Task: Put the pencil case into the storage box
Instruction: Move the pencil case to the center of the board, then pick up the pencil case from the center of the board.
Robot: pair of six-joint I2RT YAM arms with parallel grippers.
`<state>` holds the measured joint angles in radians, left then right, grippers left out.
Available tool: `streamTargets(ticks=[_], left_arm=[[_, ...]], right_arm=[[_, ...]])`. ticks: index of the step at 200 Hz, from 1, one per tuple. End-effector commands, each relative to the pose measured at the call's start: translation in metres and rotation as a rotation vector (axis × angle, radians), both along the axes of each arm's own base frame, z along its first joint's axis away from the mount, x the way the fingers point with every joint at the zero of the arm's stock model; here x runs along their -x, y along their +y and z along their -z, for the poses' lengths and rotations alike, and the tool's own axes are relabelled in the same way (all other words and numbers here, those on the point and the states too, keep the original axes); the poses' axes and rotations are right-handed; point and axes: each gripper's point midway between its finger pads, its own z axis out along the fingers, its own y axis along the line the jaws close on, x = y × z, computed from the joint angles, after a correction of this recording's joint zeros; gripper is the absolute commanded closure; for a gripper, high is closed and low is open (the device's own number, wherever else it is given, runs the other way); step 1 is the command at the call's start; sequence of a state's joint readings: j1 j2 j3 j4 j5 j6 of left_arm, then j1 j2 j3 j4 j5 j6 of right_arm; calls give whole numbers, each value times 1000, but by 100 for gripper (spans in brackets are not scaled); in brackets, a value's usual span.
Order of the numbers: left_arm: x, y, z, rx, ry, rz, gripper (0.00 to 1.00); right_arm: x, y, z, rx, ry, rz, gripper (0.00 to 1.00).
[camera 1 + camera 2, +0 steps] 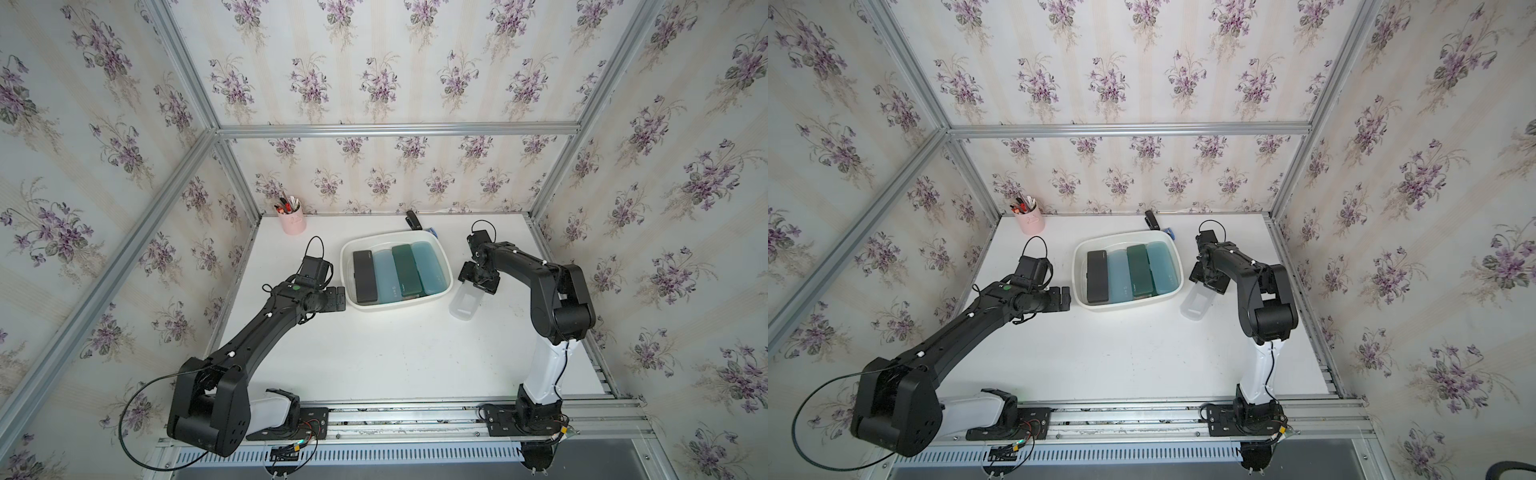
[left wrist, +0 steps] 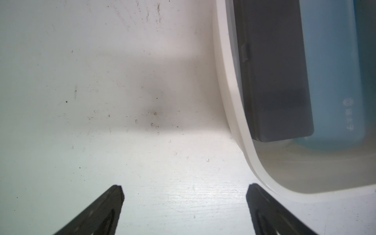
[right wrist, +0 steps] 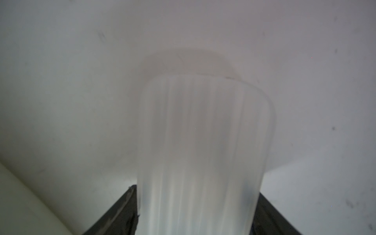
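A frosted translucent pencil case (image 1: 464,305) (image 1: 1196,305) lies on the white table just right of the storage box (image 1: 395,306) (image 1: 1129,305). My right gripper (image 1: 476,284) (image 1: 1209,282) (image 3: 197,191) is shut on that case's far end, a finger against each long side, as the right wrist view shows on the pencil case (image 3: 199,142). The white box holds several cases: black (image 1: 365,276), pale blue, dark green and teal. My left gripper (image 1: 338,297) (image 1: 1065,297) (image 2: 183,189) hangs open over bare table beside the box's left rim (image 2: 230,81).
A pink pen cup (image 1: 292,220) stands at the back left corner. A black stapler (image 1: 413,220) and a small blue item (image 1: 430,229) lie behind the box. Metal frame posts and wallpapered walls close in the table on three sides.
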<state>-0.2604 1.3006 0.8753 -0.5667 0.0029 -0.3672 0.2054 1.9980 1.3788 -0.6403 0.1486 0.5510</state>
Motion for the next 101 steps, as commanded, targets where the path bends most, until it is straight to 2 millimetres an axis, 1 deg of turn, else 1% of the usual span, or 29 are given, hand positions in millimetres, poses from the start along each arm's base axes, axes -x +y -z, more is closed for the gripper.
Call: streamTargets(ticks=[1,2,3,4,8,11,27,48,65,101], left_arm=[[3,3,3,-19,25,-3,1],[3,3,3,-19,25,-3,1],[3,3,3,-20,26,-4,1],[2,3,3,-20,24,-3,1],[2,3,3,-22,25,-4,1],[2,3,3,-22,27,-5,1],[2,4,1,-24,25,-12,1],[2,3,-2,-18,26,-15,0],[2,4,-3,-18,24,-21,1],[2,4,-6,-17,27,-30,1]], right_arm=[[-20,-23,-1,203,28,-150,12],[-20,-23,-1,203,28,-150,12],[-22,-24,-1,210,32,-156,8],[-22,-24,-1,210,32,-156,8],[-25,-25,-1,224,39,-170,2],[-27,-25,-2,232,39,-178,1],[-36,-26,-9,251,21,-191,0],[-34,-15,-15,177,-3,-186,0],[-29,-11,-14,149,-13,-173,0],[-19,-8,-2,110,-18,-131,0]])
